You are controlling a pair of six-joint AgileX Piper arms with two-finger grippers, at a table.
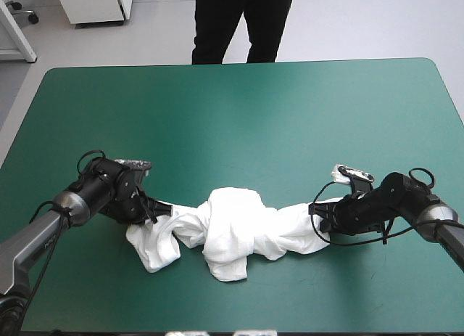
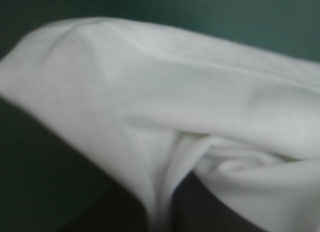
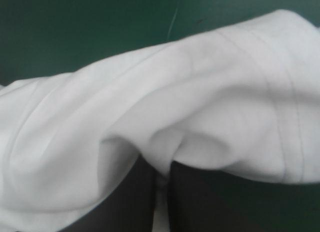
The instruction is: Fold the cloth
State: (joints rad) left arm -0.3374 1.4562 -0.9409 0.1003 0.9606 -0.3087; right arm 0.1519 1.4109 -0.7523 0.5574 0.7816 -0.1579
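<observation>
The white T-shirt (image 1: 232, 231) lies as a twisted, crumpled rope across the near half of the teal-green table, bulging in the middle. My left gripper (image 1: 154, 211) is at its left end, my right gripper (image 1: 324, 218) at its right end. In the left wrist view the T-shirt (image 2: 190, 106) fills only part of the picture and a fold runs down between the all but shut black fingers (image 2: 120, 212). The right wrist view shows the T-shirt (image 3: 165, 122) draped over the black fingers (image 3: 190, 202), with a thin strip of cloth pinched between them.
Bare teal-green cover (image 1: 239, 111) stretches from the cloth to the table's far edge. A narrower strip of cover lies between the T-shirt and the near edge.
</observation>
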